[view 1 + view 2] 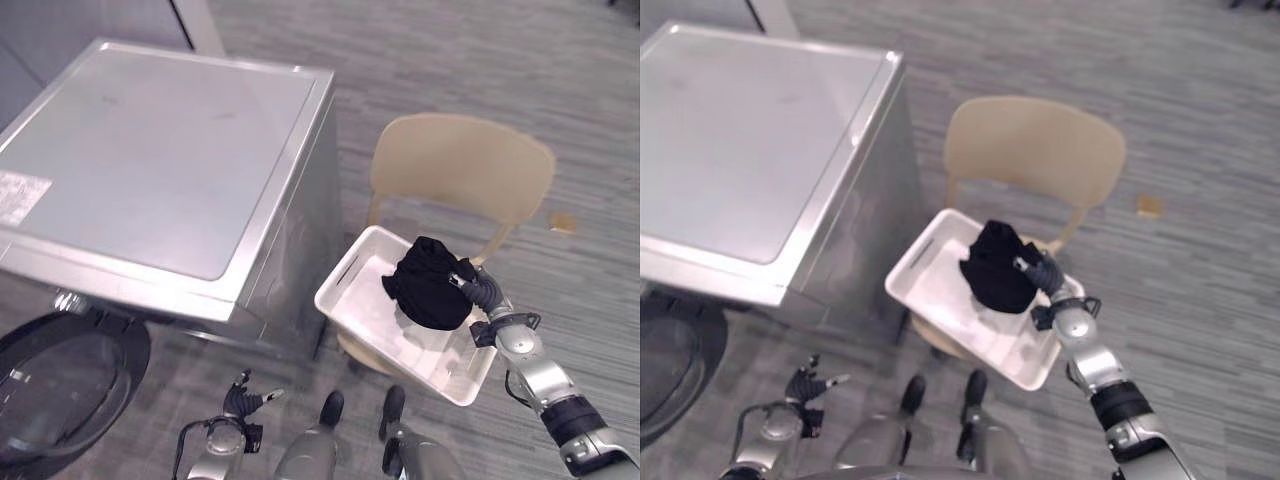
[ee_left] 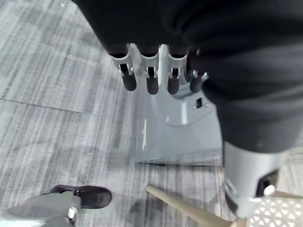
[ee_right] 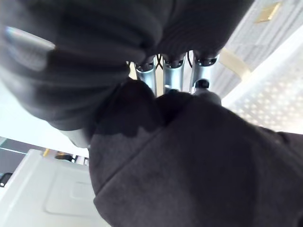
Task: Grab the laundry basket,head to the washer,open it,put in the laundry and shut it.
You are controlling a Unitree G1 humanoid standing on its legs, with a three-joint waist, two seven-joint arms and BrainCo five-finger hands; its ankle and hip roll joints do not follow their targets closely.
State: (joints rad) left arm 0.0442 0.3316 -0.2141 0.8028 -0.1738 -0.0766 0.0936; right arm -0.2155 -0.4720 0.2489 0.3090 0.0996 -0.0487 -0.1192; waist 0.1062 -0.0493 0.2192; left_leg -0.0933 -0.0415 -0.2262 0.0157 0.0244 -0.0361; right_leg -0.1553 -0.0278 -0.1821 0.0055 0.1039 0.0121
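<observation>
A white laundry basket (image 1: 368, 312) rests on the seat of a beige chair (image 1: 460, 160). Over the basket's far right part bulges a black garment (image 1: 428, 285). My right hand (image 1: 484, 293) comes in from the right with its fingers (image 3: 173, 71) curled into that cloth. The silver washer (image 1: 150, 150) stands to the left of the chair, and its round dark door (image 1: 60, 380) hangs open at the lower left. My left hand (image 1: 240, 400) hangs low in front of the washer, fingers (image 2: 151, 78) straight and holding nothing.
A small tan scrap (image 1: 565, 222) lies on the grey carpet to the right of the chair. One beige chair leg (image 2: 189, 213) and a corner of the perforated basket (image 2: 279, 213) appear in the left wrist view.
</observation>
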